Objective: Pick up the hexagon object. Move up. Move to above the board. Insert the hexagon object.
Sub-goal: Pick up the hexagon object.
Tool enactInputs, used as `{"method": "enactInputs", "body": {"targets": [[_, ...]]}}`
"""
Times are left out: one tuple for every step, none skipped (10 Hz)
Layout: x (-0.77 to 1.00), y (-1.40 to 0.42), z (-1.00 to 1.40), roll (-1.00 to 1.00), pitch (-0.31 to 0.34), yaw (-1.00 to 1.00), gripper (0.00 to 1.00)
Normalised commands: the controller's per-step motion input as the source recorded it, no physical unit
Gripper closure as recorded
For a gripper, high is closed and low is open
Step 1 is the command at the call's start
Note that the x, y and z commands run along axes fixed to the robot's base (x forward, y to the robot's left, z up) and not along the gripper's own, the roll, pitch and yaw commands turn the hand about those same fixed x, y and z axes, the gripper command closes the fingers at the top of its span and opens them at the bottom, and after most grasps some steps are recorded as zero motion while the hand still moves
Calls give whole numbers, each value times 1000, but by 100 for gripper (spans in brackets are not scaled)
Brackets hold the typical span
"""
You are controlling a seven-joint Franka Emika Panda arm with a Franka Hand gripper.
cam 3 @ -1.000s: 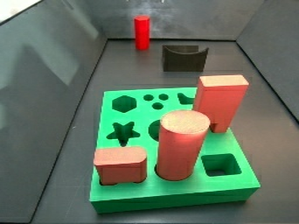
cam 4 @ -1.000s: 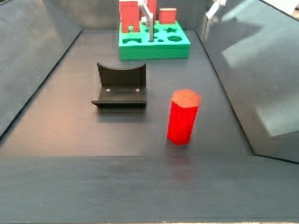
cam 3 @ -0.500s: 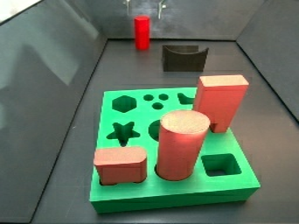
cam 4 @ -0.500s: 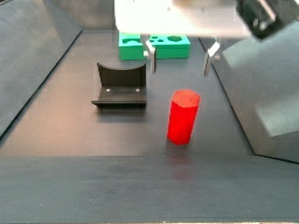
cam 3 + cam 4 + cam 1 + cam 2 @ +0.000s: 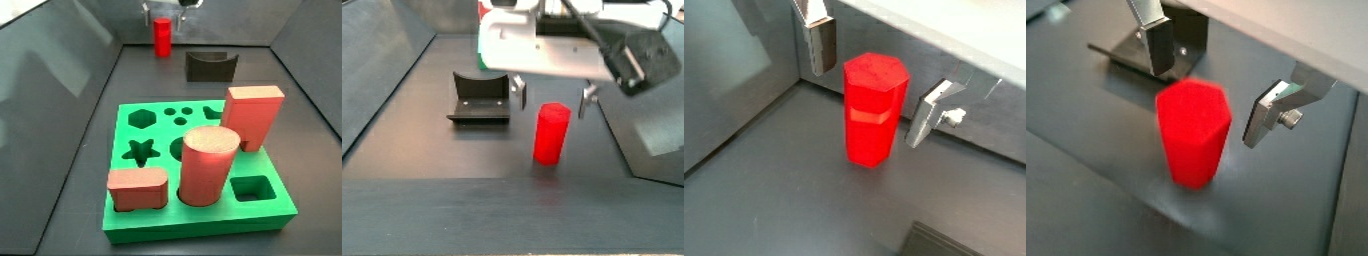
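You have the hexagon object (image 5: 549, 133) standing upright on the dark floor, beside the fixture (image 5: 480, 97) and well apart from the board (image 5: 195, 170). Your gripper (image 5: 875, 72) straddles its top, fingers (image 5: 1272, 111) spread wide (touching nothing).

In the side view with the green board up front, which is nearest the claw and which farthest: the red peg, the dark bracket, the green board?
From the gripper:
1. Red peg, right beneath, between the fingers.
2. Dark bracket, beside the peg.
3. Green board, far end of the floor.
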Motion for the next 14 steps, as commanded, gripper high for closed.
{"method": "enactInputs", "body": {"targets": [[0,389,-423,0,0,-394,0],[-54,360,-417,0,-4,-403,0],[0,320,-409,-7,-39,-457,0],[0,0,0,21,0,0,0],[0,0,0,0,0,0,0],[0,0,0,0,0,0,100],[0,0,0,0,0,0,100],[0,0,0,0,0,0,100],[0,0,0,0,0,0,100],[0,0,0,0,0,0,100],[0,0,0,0,0,0,100],[0,0,0,0,0,0,100],[0,0,0,0,0,0,100],[0,0,0,0,0,0,100]]}}
